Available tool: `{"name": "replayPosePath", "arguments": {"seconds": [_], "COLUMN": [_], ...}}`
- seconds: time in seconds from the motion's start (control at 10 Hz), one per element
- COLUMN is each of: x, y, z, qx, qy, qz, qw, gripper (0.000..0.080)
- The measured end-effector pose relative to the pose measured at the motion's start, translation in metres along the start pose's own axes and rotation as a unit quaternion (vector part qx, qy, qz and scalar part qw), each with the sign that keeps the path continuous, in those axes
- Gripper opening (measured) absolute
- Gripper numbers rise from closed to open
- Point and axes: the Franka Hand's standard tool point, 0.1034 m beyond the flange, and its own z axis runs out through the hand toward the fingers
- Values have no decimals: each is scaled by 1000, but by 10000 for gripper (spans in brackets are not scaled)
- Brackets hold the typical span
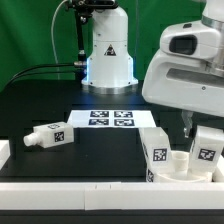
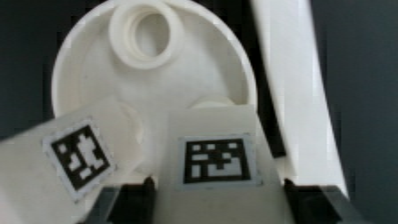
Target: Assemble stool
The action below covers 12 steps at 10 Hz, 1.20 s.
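The stool's round white seat [image 2: 107, 90] lies flat, with a round socket [image 2: 143, 25] in its face. Two blocky white legs with black-and-white tags stand on it. One leg [image 2: 217, 160] sits between my gripper's [image 2: 222, 200] dark fingers [image 2: 134, 200], which press against its two sides. The other leg [image 2: 71, 155] leans just beside it. In the exterior view the seat [image 1: 180, 168] is at the lower right, with both legs [image 1: 207, 150] [image 1: 157, 150] under my gripper [image 1: 198, 135]. A third leg [image 1: 50, 135] lies loose at the exterior view's left.
The marker board [image 1: 110, 118] lies mid-table in front of the robot base [image 1: 108, 55]. A white rail [image 1: 90, 186] runs along the near edge and shows beside the seat as a strip [image 2: 294, 80]. A white piece [image 1: 3, 152] is cut off at the exterior view's left edge.
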Motion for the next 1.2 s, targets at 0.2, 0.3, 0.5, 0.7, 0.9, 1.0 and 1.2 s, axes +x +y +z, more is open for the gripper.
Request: {"name": "replayPosePath", "arguments": {"seconds": [0.2, 0.3, 0.5, 0.7, 0.9, 1.0, 1.2], "x": [2, 0, 0, 0, -7, -9, -9], "y": [-1, -4, -5, -3, -5, -5, -6], "z": [0, 0, 0, 1, 3, 3, 3], "qx": [35, 33, 35, 64, 117, 111, 113], "qy": [-5, -5, -9, -9, -4, -10, -18], "qz": [150, 173, 244, 373, 508, 520, 567], "qw": [988, 984, 969, 926, 854, 847, 816], "gripper": [337, 337, 337, 337, 337, 337, 337]}}
